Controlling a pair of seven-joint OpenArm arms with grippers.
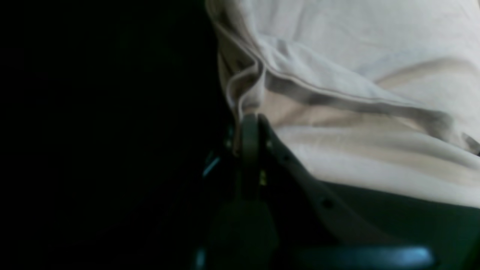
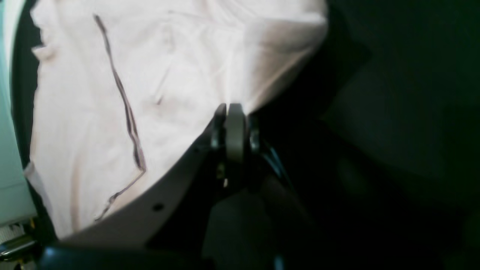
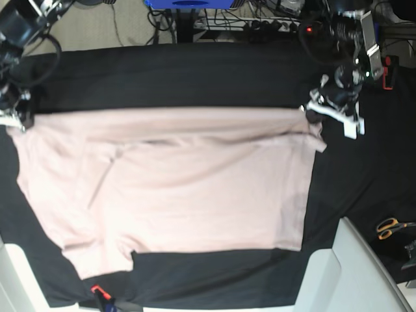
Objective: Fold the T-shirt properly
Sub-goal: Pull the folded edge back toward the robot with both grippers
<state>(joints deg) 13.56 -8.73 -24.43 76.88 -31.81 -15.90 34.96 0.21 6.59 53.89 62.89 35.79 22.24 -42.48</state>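
Across black tablecloth, T-shirt lengthwise left-right.

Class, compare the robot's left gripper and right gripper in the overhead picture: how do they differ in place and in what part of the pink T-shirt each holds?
The left gripper sits at the picture's right; the right gripper sits at its left edge. The left one pinches a far corner of the large pale pink cotton T-shirt by a stitched hem; the right one pinches the opposite far corner, on the sleeve side. Both are shut on the cloth, over the black tablecloth.
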